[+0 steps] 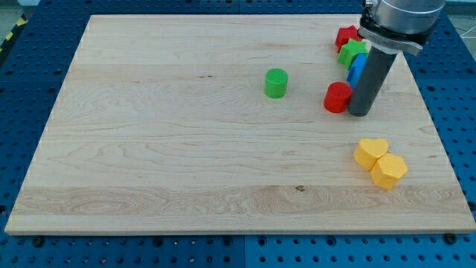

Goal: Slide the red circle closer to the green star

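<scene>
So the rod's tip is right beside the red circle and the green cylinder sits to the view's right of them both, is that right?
Not quite. In the camera view the green cylinder sits to the view's left of the red circle and my tip. The tip is indeed right beside the red circle.

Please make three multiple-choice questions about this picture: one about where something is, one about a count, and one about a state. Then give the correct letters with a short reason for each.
1. Where is my tip relative to the red circle?
A. directly on its right in the view
B. far away on its left in the view
C. on top of it

2. How many yellow blocks are on the board?
A. one
B. two
C. four

3. How do the two yellow blocks lie?
A. far apart
B. stacked
C. side by side, touching

Answers: 1 A, the rod's end stands against the circle's right side. 2 B, a yellow heart and a yellow hexagon show. 3 C, their edges meet near the view's bottom right.
</scene>
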